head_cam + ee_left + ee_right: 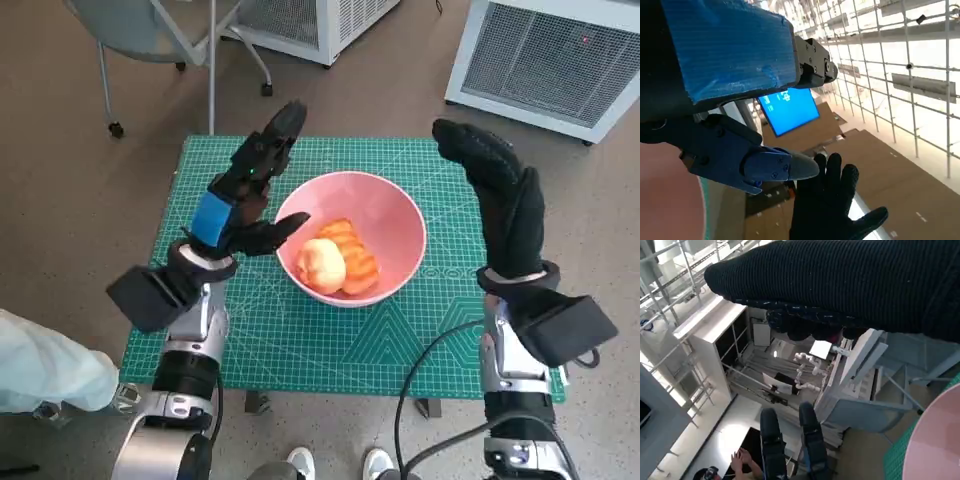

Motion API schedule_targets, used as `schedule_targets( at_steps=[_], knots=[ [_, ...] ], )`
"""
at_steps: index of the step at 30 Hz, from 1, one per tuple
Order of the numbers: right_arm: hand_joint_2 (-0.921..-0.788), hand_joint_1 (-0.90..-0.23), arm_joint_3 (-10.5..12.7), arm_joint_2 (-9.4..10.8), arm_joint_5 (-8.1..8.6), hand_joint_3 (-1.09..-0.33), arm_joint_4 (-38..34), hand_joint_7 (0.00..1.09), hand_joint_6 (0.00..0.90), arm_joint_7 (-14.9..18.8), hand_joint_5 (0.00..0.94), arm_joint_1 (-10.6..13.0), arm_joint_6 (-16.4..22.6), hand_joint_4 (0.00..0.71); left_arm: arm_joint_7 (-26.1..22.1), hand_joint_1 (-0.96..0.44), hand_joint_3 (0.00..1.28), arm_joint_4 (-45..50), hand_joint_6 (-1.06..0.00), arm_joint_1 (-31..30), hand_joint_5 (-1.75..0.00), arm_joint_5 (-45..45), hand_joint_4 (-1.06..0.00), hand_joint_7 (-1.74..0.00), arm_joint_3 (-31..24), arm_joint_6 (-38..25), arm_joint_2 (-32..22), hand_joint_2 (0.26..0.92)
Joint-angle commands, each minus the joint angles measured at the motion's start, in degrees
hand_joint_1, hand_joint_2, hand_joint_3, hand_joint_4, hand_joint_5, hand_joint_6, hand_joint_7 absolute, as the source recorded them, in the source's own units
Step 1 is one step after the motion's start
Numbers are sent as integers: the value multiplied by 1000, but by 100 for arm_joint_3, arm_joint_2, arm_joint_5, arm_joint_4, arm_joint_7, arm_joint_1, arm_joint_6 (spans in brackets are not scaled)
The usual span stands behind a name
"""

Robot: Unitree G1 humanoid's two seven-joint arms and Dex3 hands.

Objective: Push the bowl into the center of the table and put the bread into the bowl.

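A pink bowl (390, 215) sits near the middle of the green cutting mat (300, 340). Inside it lies the bread (338, 258), a pale roll beside golden-orange pieces. My left hand (245, 195) is raised just left of the bowl, fingers spread and holding nothing; one finger reaches toward the rim. My right hand (500, 190) stands upright to the right of the bowl, fingers straight and empty. The left wrist view shows the black glove (832, 205) of the right hand opposite; the right wrist view catches the bowl's pink edge (940, 440).
A chair with wheeled legs (160, 40) stands behind the table's far left. White machines (550, 60) sit on the floor at the back right. A pale sleeve (45, 365) shows at the left edge. A person's hands (742, 457) appear in the right wrist view.
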State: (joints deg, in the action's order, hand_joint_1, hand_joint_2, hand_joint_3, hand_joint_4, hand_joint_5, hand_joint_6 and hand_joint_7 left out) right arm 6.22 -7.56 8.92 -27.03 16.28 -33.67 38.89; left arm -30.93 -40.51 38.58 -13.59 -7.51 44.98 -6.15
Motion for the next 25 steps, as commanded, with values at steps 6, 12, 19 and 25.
schedule_targets(
  at_steps=[6,12,19,25],
  knots=[
    [-921,-718,-16,53,22,-741,-295,504,-1,54,0,10,78,184,157,-602,330,-26,-188,-163,-2,192,-68,0,95,163,3,921],
    [-921,-714,-51,2,-76,-745,-292,501,-1,34,0,34,65,170,59,-599,325,40,-177,-196,-3,115,-71,0,92,116,-59,921],
    [-921,-712,-54,-20,-51,-753,-275,485,-1,54,0,5,92,159,-51,-582,319,0,-173,-132,-3,25,-72,0,65,70,-75,921],
    [-921,-707,-71,12,-89,-756,-336,483,-1,26,0,-49,237,158,-114,-586,314,-69,-175,-58,-4,10,-74,-1,62,84,-76,921]
  ],
)
